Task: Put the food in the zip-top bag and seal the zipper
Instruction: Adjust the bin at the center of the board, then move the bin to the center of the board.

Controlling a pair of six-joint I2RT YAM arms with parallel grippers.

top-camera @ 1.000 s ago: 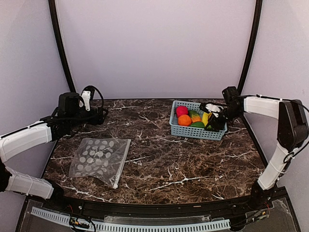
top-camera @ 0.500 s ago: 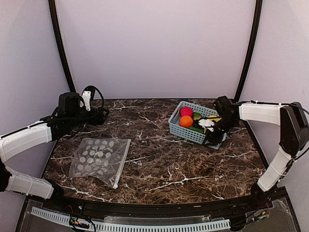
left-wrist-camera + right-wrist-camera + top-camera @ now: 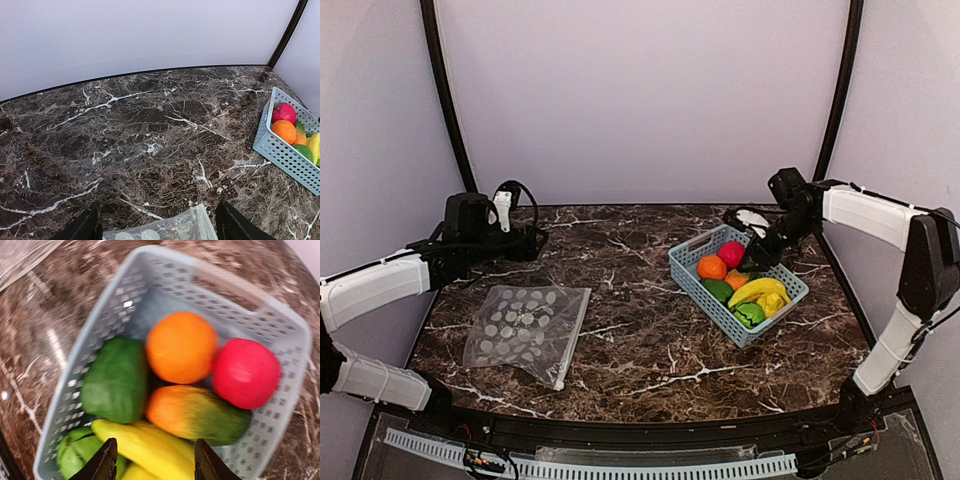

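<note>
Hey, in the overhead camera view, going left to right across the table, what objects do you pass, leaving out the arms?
zip-top bag → orange ball → red ball → bananas; the last three lie in the light-blue basket.

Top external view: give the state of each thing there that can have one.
zip-top bag, lying flat, empty.
zipper, open or sealed: cannot tell.
basket, upright, filled.
food, all in basket.
left end effector, open, empty.
right end effector, open above food, empty.
</note>
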